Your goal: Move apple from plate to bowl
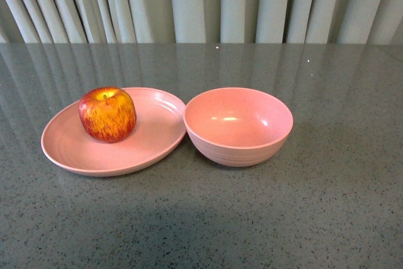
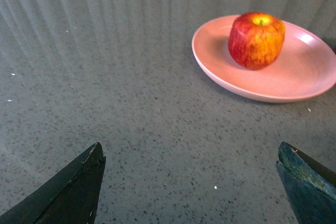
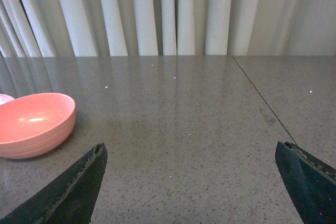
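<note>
Speckled table (image 1: 252, 218), apple (image 2: 256, 40) — well beyond left gripper (image 2: 189, 150)

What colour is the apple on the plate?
The apple is red with yellow-orange streaks, clearest in the left wrist view.

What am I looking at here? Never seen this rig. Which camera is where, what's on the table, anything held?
It is a robot with two arms, each ending in a two-finger gripper. The front view is from a camera on its body, facing forward; neither arm shows. On the grey table sit a pink plate with an apple on it and, close beside it, an empty pink bowl. The other two pictures are from wrist cameras; the dark wedges at the corners are gripper fingers. The left gripper faces the plate and apple, the right gripper sees the bowl. Both are open and hold nothing.
</note>
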Controlling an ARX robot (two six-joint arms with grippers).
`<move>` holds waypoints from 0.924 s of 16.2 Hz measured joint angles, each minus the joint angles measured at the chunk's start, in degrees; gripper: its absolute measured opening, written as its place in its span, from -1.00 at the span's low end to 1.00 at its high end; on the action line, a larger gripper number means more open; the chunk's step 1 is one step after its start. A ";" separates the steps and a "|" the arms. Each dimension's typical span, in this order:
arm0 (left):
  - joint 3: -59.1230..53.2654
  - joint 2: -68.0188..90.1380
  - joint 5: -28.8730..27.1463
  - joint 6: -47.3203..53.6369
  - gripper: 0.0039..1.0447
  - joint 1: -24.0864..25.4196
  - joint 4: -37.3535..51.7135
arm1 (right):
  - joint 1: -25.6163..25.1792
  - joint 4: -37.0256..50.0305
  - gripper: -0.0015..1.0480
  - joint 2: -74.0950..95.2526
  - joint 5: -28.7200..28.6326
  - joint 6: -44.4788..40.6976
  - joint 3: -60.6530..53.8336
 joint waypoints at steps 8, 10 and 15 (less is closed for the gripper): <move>4.09 8.11 3.28 -0.83 0.88 0.83 10.84 | 0.00 -0.02 0.87 0.00 0.02 -0.02 0.00; 19.43 53.55 18.80 2.60 0.88 -1.01 40.98 | 0.00 -0.02 0.87 0.00 0.02 -0.02 0.00; 31.10 77.59 23.37 2.19 0.88 -1.88 42.73 | 0.00 -0.02 0.87 0.00 0.02 -0.02 0.00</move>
